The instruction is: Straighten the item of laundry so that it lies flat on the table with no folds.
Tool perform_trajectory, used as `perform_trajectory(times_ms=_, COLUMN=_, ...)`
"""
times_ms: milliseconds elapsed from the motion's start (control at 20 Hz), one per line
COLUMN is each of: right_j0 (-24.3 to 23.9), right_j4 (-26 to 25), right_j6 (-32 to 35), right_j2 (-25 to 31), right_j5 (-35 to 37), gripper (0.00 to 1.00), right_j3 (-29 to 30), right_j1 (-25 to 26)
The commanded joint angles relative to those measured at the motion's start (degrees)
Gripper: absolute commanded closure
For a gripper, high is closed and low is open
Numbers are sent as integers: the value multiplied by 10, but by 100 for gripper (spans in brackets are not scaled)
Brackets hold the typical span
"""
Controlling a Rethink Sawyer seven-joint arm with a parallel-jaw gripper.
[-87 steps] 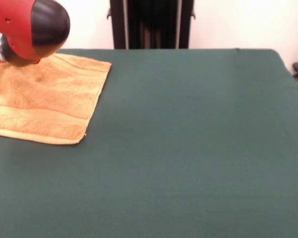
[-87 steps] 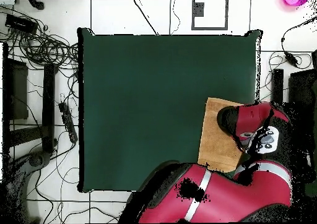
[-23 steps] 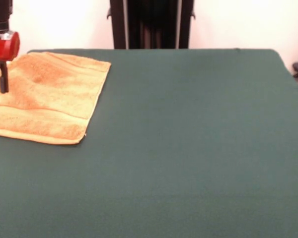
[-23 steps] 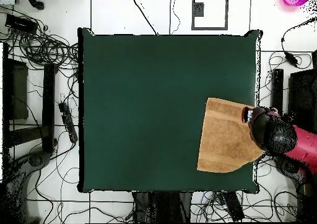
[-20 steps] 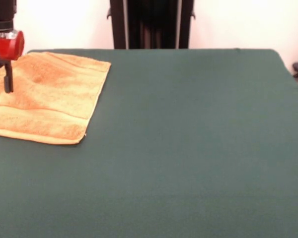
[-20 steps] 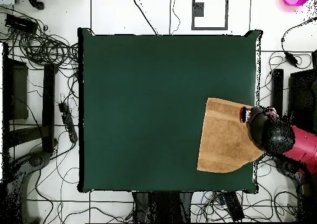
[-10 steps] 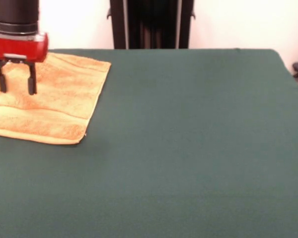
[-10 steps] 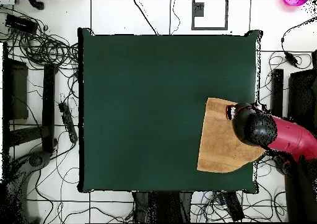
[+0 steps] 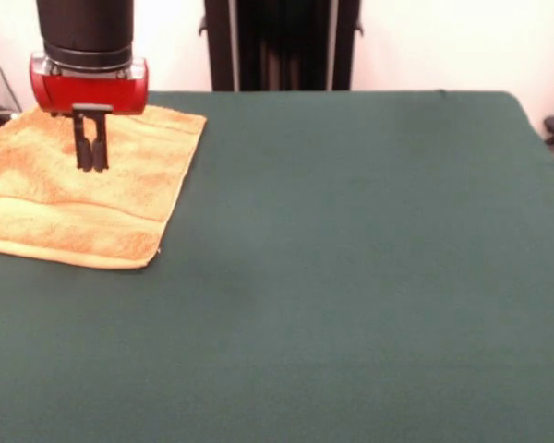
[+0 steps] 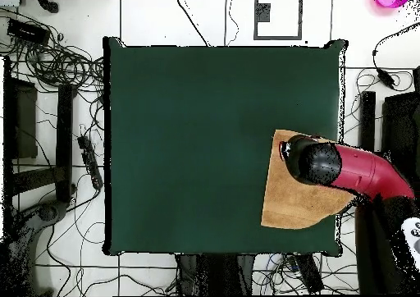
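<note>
From my front camera the towel (image 9: 78, 189) sits at the far left of the table (image 9: 351, 277), and its left part runs off the picture edge, so I can't see that side at all. One woven band shows as a ridge running across it near the near hem. The cloth looks mostly flat, with a soft ripple along that band. Its right edge slants and ends in a clean near corner.

The gripper (image 9: 90, 152) hangs over the far half of the towel, both black fingers (image 9: 81, 148) pressed together with no gap between them. The tips don't touch the cloth but float well above it.

In the overhead view the towel (image 10: 287, 199) lies against one side of the table (image 10: 205, 146), near the corner by the robot's base. The red arm (image 10: 361, 171) crosses over it and hides a good chunk of the cloth, including the gripper's tips. The towel's outer corner looks rounded off near the table edge, maybe hanging over, hard to say.
</note>
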Motion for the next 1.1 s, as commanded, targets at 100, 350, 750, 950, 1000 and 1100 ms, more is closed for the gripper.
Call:
perform_trajectory(times_ms=100, right_j0=20, right_j4=-2, right_j6=50, right_j2=3, right_j5=44, gripper=100, right_j3=24, right_j1=33)
perform_trajectory(times_ms=350, right_j0=31, right_j4=-9, right_j6=56, right_j2=-18, right_j5=66, gripper=100, right_j3=2, right_j1=52)
perform_trajectory(times_ms=750, right_j0=11, right_j4=12, right_j6=32, right_j2=0, right_j5=74, gripper=100, right_j3=-13, right_j1=84)
perform_trajectory(times_ms=950, right_j0=-9, right_j4=27, right_j6=12, right_j2=30, right_j5=73, gripper=100, right_j3=-12, right_j1=95)
perform_trajectory(times_ms=1000, right_j0=-12, right_j4=28, right_j6=10, right_j2=34, right_j5=72, gripper=100, right_j3=-7, right_j1=94)
perform_trajectory(times_ms=1100, right_j0=-27, right_j4=31, right_j6=5, right_j2=52, right_j5=50, gripper=100, right_j3=7, right_j1=92)
